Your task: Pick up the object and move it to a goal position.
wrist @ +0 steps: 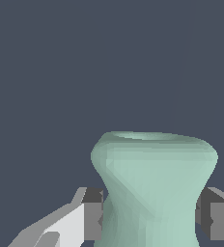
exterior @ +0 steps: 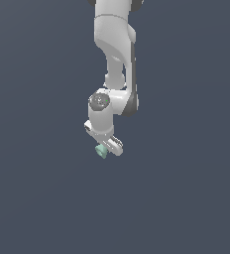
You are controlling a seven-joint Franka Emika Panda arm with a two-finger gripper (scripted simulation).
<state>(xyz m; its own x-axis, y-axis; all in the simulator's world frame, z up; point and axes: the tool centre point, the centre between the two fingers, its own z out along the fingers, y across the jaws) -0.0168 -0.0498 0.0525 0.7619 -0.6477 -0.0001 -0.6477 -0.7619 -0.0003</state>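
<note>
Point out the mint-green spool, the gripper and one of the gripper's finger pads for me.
mint-green spool point(wrist: 152, 193): wrist view, on its narrow waist.
gripper point(exterior: 106, 147): exterior view, midway between the fingertips, right above the spool.
finger pads point(wrist: 92, 219): wrist view, on the dark pad face beside the spool's waist.

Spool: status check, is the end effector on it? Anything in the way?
End effector shut on mint-green spool, fingers at its narrow waist. Spool hangs under the arm. Nothing else in view; goal not visible.

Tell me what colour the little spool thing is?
Mint green. The spool shows best in the wrist view, sitting between the tool's dark pads.
</note>
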